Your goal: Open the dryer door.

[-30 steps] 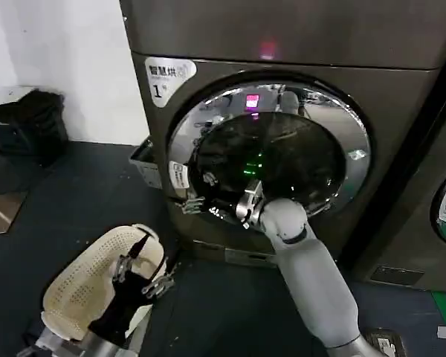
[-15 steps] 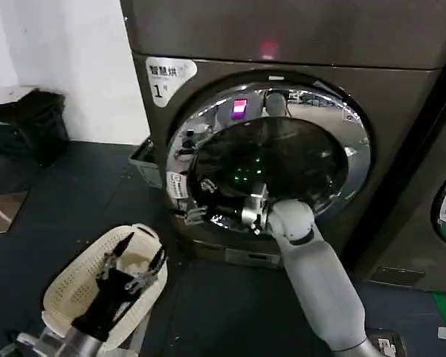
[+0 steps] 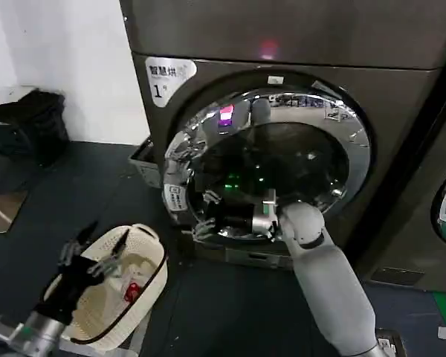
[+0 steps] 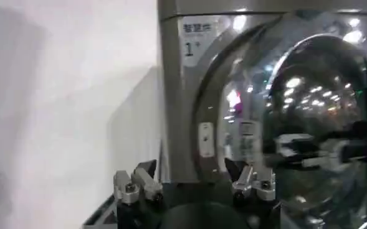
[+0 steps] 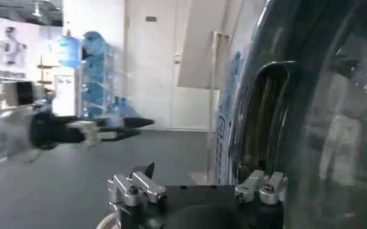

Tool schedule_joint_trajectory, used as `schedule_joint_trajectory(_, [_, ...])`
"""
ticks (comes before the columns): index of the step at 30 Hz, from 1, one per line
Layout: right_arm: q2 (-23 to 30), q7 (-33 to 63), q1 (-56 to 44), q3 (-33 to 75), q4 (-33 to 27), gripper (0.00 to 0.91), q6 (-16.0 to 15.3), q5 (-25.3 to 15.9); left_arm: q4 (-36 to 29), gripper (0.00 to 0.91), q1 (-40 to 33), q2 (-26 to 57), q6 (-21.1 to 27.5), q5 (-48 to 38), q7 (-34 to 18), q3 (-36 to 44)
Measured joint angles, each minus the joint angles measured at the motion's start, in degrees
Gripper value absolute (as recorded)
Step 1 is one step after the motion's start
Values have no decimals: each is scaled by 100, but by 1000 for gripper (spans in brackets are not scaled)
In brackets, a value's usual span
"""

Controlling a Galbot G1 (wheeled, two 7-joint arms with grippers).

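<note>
Already the dryer door (image 3: 271, 160) stands slightly ajar, its chrome rim lifted off the machine front on the robot's left side while the hinge side, toward the robot's right, stays close in; it fills most of the dryer (image 3: 297, 44) face just above and beyond the right gripper (image 3: 208, 212). That claw sits low at the door's free edge, at the lower left of the rim, touching or all but touching it, with the door's round body spreading up and to the right of it. In the right wrist view the two fingers (image 5: 136, 186) stand well apart, so the claw reads as wide and seems hooked behind the edge rather than clamped on it, though the actual contact is hidden. My reading is that the swing pivots on the right-hand hinge, so the free edge must travel outward toward the robot and then rightward, and the right arm is plainly the nearer one. The left gripper (image 3: 89, 256) hangs well off to the lower left of the door, over a cream laundry basket (image 3: 134, 316), its fingers spread and holding nothing. Reflections in the glass make the drum opening behind hard to make out.
</note>
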Motion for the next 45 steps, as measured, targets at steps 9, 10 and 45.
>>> schedule_joint_trajectory(9, [-112, -649, -57, 64, 52, 907, 1, 156, 98, 907, -198, 328, 520, 87, -41, -125])
schedule_joint_trajectory(10, [-132, -735, -72, 73, 68, 907, 5, 160, 98, 907, -223, 359, 605, 83, -46, -130])
schedule_joint_trajectory(45, [-1426, -1611, -1243, 610, 1323, 907, 308, 1067, 716, 907, -1110, 1726, 327, -1017, -426, 737])
